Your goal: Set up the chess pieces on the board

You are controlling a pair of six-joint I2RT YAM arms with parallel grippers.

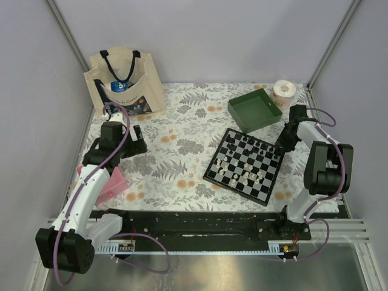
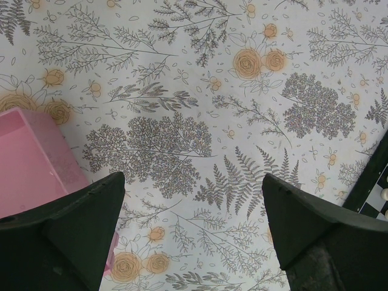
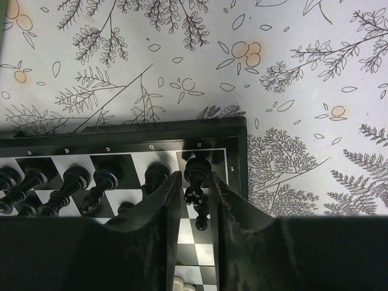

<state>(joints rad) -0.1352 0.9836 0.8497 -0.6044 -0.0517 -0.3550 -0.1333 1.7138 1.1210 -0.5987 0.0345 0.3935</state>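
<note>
While the right end effector (image 3: 196,177) is flanking a glossy black chess piece (image 3: 197,165) on the corner of the checkered board (image 3: 151,130), pinching or not I cannot tell, the left end effector (image 2: 193,177) is hanging spread.

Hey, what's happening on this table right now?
The right gripper is down at a corner of the board, its fingers on either side of a black piece; whether it is gripping it is unclear. Other black pieces stand along that edge row. The left gripper hangs open over the tablecloth, beside a pink box.
</note>
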